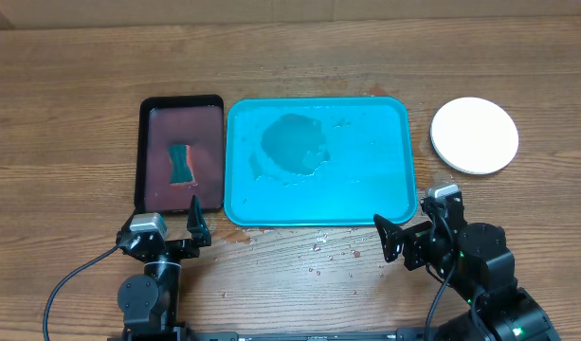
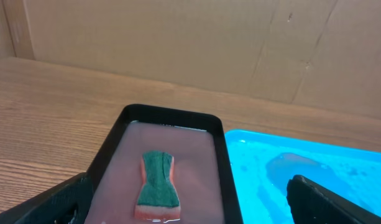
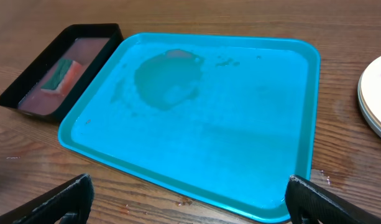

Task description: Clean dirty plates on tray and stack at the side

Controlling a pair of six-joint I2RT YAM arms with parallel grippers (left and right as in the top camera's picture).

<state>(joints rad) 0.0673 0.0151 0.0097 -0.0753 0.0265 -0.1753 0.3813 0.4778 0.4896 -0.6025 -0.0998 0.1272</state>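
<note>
Your left gripper (image 2: 190, 208) and right gripper (image 3: 191, 205) are both released, jaws wide, holding nothing. The tray (image 1: 366, 185) lies long axis left-right, just ahead of both. The plates (image 1: 474, 135) sit stacked ahead-right of your right gripper, off the tray.

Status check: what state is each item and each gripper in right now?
tray: wet, no plates on it.
plates: stacked right of tray, white on top.
black tray: holds reddish water.
sponge: lying in that water.
left gripper: open, empty.
right gripper: open, empty.
</note>
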